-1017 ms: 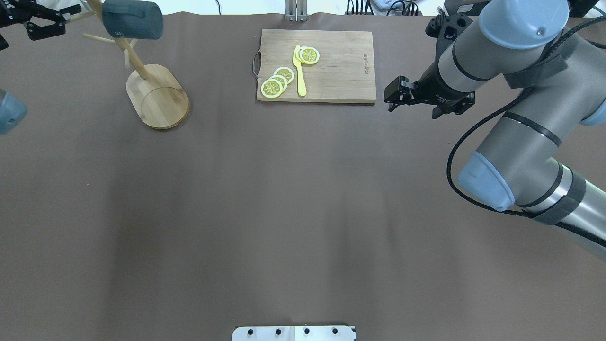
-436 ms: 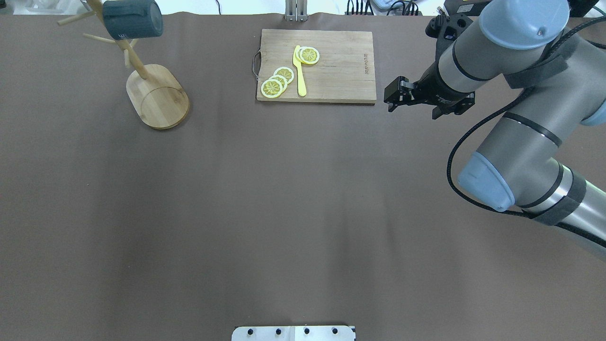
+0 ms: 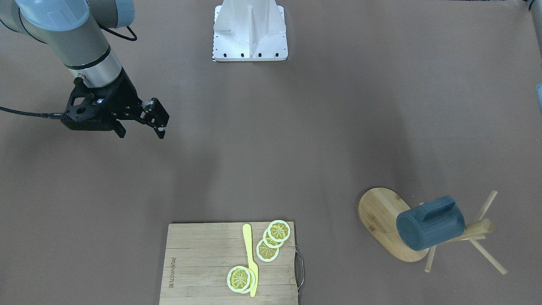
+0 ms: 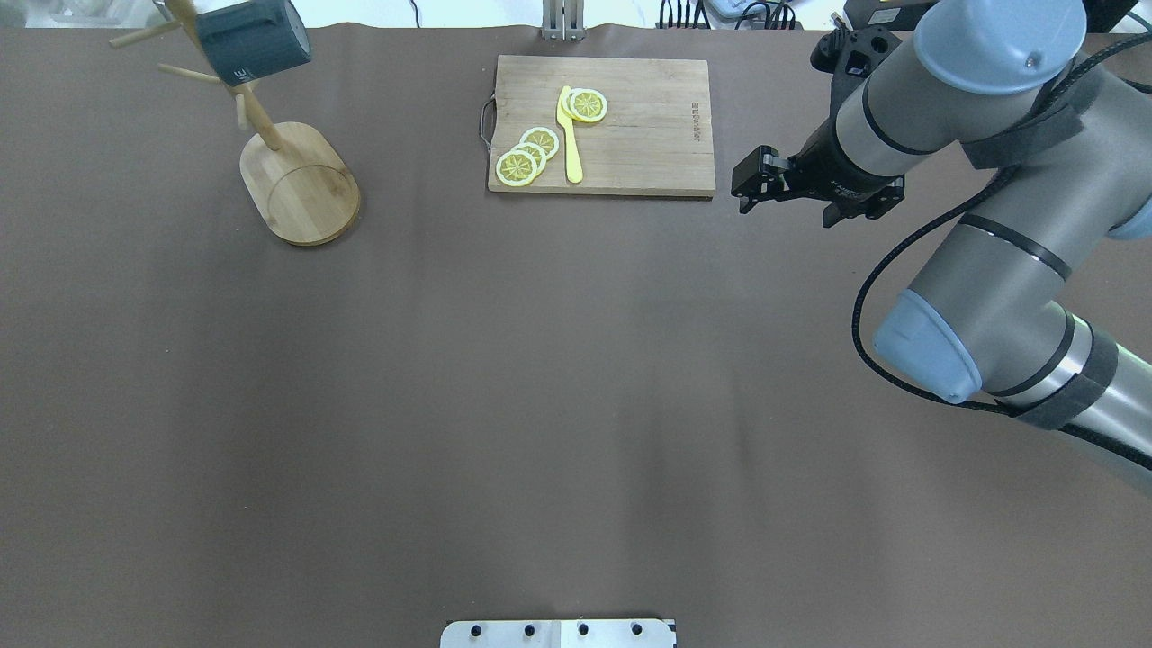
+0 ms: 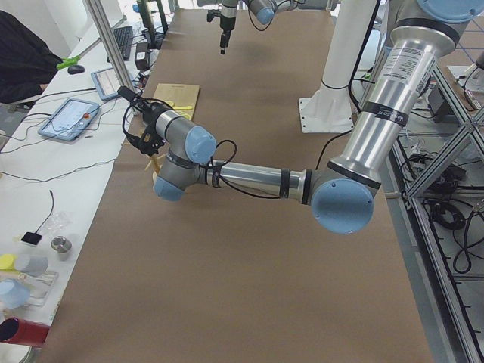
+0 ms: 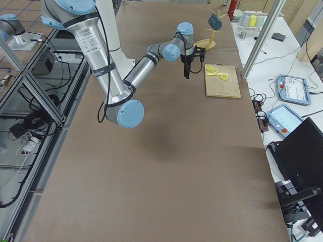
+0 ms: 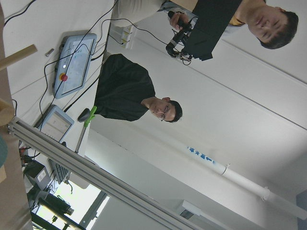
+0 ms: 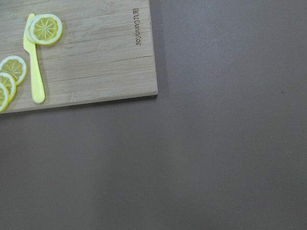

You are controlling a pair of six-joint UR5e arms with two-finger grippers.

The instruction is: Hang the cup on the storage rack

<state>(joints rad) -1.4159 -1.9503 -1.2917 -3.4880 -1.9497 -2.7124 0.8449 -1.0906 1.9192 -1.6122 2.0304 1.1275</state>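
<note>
The dark slate-blue cup [image 4: 254, 40] hangs by its handle on a peg of the bamboo storage rack [image 4: 301, 184] at the table's far left corner. In the front-facing view the cup [image 3: 430, 228] lies tilted over the rack's oval base [image 3: 377, 207]. My left gripper [image 5: 130, 97] shows only in the exterior left view, just beyond the rack and off the cup; I cannot tell whether it is open or closed. My right gripper [image 4: 745, 191] hangs open and empty over bare table beside the cutting board's right edge, and also shows in the front-facing view [image 3: 160, 127].
A wooden cutting board [image 4: 648, 135] at the back centre carries lemon slices [image 4: 526, 155] and a yellow knife [image 4: 569, 135]. The white robot base plate [image 4: 558, 633] sits at the near edge. Operators show in the left wrist view.
My left gripper has drawn back from the rack and left the overhead view. The cup stays on its peg and has swung slightly. The right arm has barely moved.
</note>
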